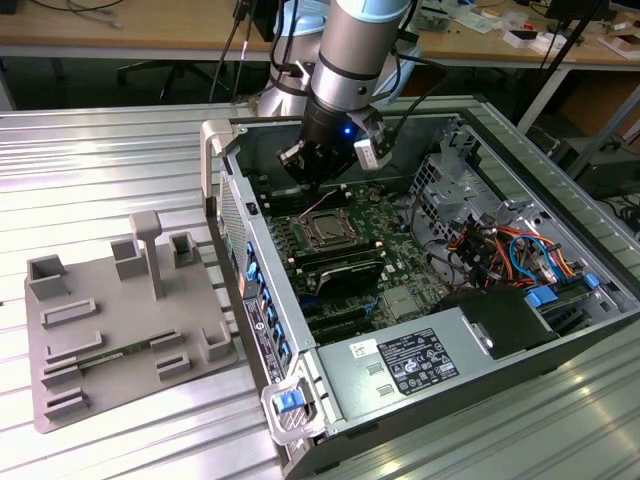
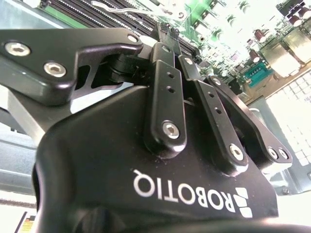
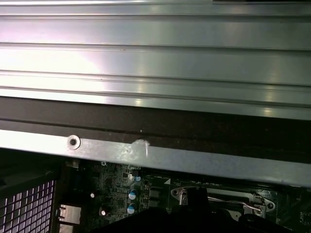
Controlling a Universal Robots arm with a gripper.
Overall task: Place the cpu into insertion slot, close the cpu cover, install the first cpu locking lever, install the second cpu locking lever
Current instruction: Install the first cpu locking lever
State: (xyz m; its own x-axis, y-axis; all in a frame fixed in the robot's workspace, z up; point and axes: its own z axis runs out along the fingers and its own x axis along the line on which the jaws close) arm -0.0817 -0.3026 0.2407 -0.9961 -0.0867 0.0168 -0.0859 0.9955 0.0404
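Looks partway done, with chip (image 1: 328, 231) apparently seated in socket (image 1: 346, 241) mid-board inside the computer case (image 1: 520, 150), levers' latching unclear, and gripper (image 1: 316, 183) poised just above, jaws pinched together.

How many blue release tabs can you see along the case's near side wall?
6 blue plastic tabs: five in a row down the wall, one on the grey corner latch. More may be hidden.
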